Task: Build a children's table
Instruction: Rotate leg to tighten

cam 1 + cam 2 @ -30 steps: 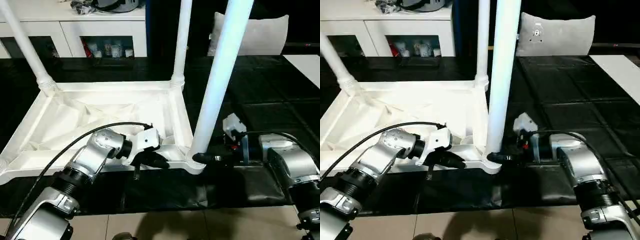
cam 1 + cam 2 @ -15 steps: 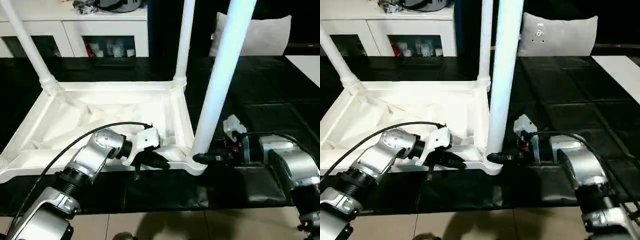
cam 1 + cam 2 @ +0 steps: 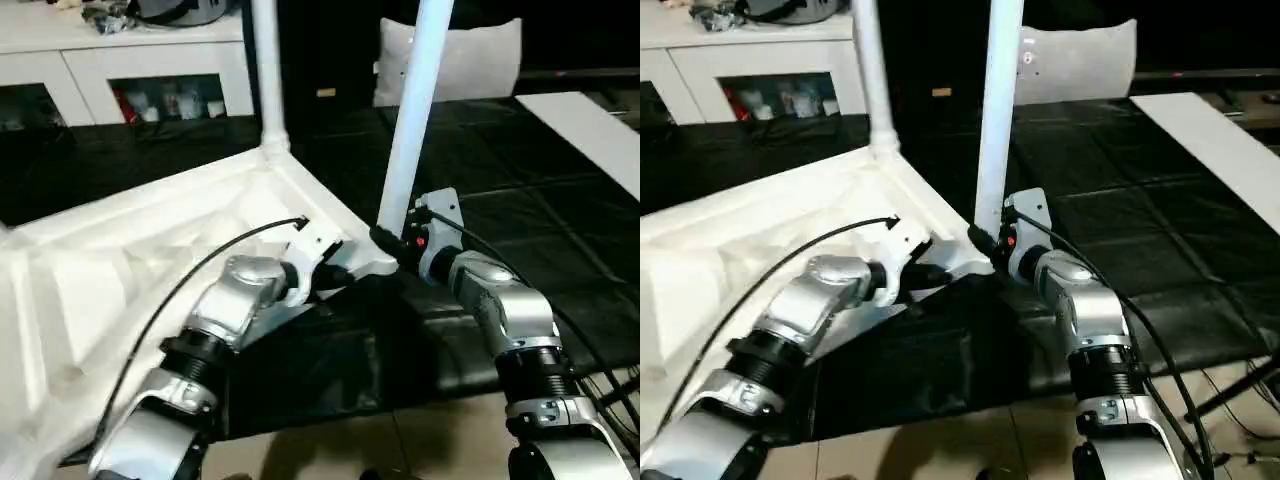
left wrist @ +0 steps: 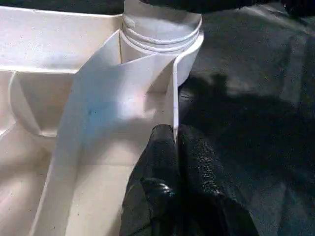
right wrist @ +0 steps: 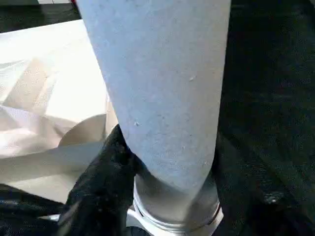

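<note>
The children's table lies upside down on the black mat, its white ribbed top (image 3: 120, 270) running from the lower left towards the middle. One leg (image 3: 268, 80) rises from the far corner. Another leg (image 3: 410, 130) stands in the near right corner socket (image 3: 375, 262). My left gripper (image 3: 340, 274) is shut on the top's thin rim wall (image 4: 173, 113) just beside that socket, with its fingers (image 4: 160, 162) pinching the wall. My right gripper (image 3: 385, 240) is closed around the base of the near leg (image 5: 162, 88), with a black finger (image 5: 103, 182) pressed against its side.
White glass-door cabinets (image 3: 150, 70) line the back left. A white pillow (image 3: 470, 60) leans behind the legs. A white board (image 3: 590, 130) lies at the right on the black mat (image 3: 520, 220). Tiled floor (image 3: 400, 440) shows at the near edge.
The whole view has swung. Against the cabinets, the table top has turned, its gripped corner now farther from me and its left side nearer. Both grippers keep their holds.
</note>
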`<state>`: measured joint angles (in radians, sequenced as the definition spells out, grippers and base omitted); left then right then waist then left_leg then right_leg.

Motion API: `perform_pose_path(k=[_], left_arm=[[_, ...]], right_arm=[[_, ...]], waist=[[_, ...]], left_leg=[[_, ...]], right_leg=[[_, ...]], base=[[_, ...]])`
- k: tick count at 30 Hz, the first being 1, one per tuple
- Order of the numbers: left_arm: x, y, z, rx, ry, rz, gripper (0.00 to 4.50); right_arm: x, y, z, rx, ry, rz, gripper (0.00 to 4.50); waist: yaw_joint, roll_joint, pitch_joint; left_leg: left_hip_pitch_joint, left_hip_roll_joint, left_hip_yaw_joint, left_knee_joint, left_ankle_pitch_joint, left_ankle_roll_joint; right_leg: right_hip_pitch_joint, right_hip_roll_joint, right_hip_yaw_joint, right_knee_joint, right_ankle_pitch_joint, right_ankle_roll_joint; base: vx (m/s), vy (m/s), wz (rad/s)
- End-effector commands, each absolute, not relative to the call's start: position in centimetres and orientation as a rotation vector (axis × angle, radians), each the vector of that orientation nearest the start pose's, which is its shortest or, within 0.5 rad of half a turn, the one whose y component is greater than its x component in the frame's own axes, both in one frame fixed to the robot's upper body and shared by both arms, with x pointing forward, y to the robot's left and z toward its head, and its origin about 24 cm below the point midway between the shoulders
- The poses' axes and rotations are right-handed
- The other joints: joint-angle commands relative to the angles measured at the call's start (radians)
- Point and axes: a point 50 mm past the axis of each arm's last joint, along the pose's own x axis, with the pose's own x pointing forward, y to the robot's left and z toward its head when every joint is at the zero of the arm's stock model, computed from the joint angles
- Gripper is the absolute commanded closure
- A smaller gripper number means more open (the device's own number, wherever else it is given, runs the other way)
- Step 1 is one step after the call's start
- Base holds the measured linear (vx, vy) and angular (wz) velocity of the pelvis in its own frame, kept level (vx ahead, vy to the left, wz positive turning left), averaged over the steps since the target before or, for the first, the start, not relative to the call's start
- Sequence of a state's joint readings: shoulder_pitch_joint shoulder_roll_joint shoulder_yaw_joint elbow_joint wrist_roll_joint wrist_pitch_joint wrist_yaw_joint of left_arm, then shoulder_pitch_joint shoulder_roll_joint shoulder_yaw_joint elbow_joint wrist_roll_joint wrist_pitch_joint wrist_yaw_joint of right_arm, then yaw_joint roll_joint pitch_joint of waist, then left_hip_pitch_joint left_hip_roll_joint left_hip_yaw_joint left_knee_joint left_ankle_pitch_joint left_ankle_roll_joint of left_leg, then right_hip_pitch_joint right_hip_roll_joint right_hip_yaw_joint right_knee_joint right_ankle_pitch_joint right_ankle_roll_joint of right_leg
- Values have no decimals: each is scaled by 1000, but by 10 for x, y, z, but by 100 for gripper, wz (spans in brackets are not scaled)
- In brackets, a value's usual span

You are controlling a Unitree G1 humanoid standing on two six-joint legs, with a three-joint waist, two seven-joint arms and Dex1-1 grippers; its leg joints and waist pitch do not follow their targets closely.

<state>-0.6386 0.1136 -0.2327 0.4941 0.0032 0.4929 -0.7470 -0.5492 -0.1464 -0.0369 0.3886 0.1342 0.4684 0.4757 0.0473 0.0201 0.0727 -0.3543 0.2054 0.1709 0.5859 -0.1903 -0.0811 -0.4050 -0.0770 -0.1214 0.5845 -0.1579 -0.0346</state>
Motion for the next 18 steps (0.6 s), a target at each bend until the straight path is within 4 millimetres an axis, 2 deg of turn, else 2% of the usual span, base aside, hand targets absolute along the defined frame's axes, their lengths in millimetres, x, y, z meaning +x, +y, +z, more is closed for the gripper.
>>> perform_pose_path(k=[1,3,5,8,11,12,13,18], left_arm=[[331,54,74,196,400,-1012,450],[331,55,74,205,400,-1009,450],[332,61,74,238,389,-1011,450],[332,66,74,261,380,-1025,450],[328,71,73,316,363,-1093,450],[327,72,72,338,348,-1125,450],[325,74,71,350,345,-1155,450],[317,84,66,391,360,-1287,450]], right_arm=[[336,-109,69,91,335,638,173],[334,-110,69,79,331,653,139],[333,-118,70,43,310,672,127],[332,-130,73,26,295,710,104],[327,-148,74,-62,294,778,83],[326,-152,75,-82,295,797,83],[324,-157,77,-93,292,818,52],[316,-177,83,-196,280,930,32]], waist=[[13,-10,-77],[18,-10,-79],[20,-4,-79],[24,-7,-75],[31,-9,-76],[32,-8,-76],[37,-9,-78],[54,-8,-81]], left_leg=[[-8,14,-4,-55,-79,96],[-9,16,-5,-54,-49,106],[-9,18,-5,-54,-59,108],[-5,19,-3,-56,-97,103],[-4,20,-3,-56,-117,98],[-4,20,-4,-56,-115,97],[-3,21,-3,-55,-116,96],[1,25,-2,-55,-119,93]], right_leg=[[66,-69,56,-70,-245,-156],[68,-69,57,-62,-190,-170],[68,-69,56,-62,-187,-176],[67,-70,57,-70,-231,-168],[68,-71,56,-73,-271,-152],[67,-71,57,-74,-273,-149],[66,-71,57,-74,-274,-146],[64,-74,60,-68,-253,-155]], base=[[0,0,0],[0,0,0],[0,0,0],[0,0,0],[0,0,0],[0,0,0],[0,0,0],[0,0,0]])
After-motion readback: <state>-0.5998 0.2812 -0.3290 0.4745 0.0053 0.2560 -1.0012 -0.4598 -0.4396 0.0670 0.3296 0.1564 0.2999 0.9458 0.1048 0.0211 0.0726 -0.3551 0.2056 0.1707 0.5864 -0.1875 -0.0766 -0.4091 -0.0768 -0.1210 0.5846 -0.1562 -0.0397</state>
